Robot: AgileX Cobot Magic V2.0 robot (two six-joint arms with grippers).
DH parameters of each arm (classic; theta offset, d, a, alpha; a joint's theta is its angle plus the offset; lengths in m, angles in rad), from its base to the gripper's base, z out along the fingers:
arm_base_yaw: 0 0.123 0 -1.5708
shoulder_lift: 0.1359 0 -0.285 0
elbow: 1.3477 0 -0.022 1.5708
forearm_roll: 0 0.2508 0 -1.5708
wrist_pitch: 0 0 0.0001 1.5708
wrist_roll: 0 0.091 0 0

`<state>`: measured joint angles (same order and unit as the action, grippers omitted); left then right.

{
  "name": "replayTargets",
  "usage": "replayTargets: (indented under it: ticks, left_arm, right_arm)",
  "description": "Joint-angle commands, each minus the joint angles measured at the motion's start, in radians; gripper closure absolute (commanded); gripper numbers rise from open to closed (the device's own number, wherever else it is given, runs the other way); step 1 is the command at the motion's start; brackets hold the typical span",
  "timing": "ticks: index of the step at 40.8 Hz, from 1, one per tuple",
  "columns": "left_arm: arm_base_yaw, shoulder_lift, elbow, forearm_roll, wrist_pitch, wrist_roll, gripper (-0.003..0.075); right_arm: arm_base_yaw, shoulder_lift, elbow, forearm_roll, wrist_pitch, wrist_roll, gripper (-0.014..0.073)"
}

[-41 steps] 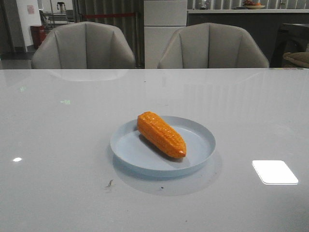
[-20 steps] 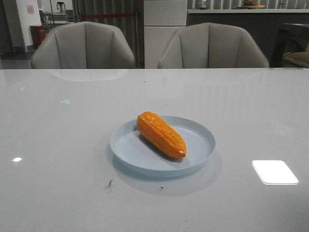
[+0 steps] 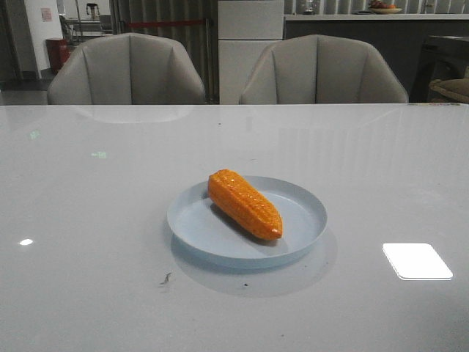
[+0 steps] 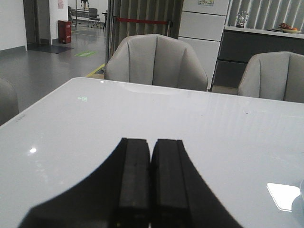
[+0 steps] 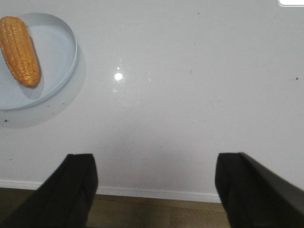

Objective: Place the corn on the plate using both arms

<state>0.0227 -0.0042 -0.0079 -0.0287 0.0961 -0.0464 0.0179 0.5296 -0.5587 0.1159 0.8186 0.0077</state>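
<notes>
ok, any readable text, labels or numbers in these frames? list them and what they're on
Orange glossy toy corn cob: none.
Round pale blue plastic plate: none.
White wall poster: too blurred to read.
Green floor marking: too small to read.
White cabinet label: unreadable.

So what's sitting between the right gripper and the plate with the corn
Nothing. In the right wrist view, only bare white table separates the open right gripper from the plate, where the corn lies.

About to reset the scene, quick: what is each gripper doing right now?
Left gripper: closed, pads touching, holding nothing.
Right gripper: open wide, empty.
</notes>
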Motion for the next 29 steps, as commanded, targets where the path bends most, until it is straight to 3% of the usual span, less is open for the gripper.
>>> replayTargets:
  ticks: [1,7,12,29]
  left_arm:
    - [-0.006,-0.018,0.032,-0.013,-0.165,-0.003,0.0631]
    - [-0.006,-0.018,0.052,-0.027,-0.165,0.011,0.0631]
    - [-0.006,-0.018,0.052,-0.085,-0.137,0.128,0.0631]
    - [-0.006,-0.018,0.052,-0.085,-0.132,0.129,0.0631]
  right_arm:
    - [-0.007,0.001,-0.028,-0.007,-0.068,-0.001,-0.0021]
    - [-0.007,0.001,-0.028,-0.007,-0.068,-0.001,-0.0021]
    - [-0.007,0.001,-0.028,-0.007,-0.068,-0.001,-0.0021]
    - [-0.007,0.001,-0.028,-0.007,-0.068,-0.001,-0.0021]
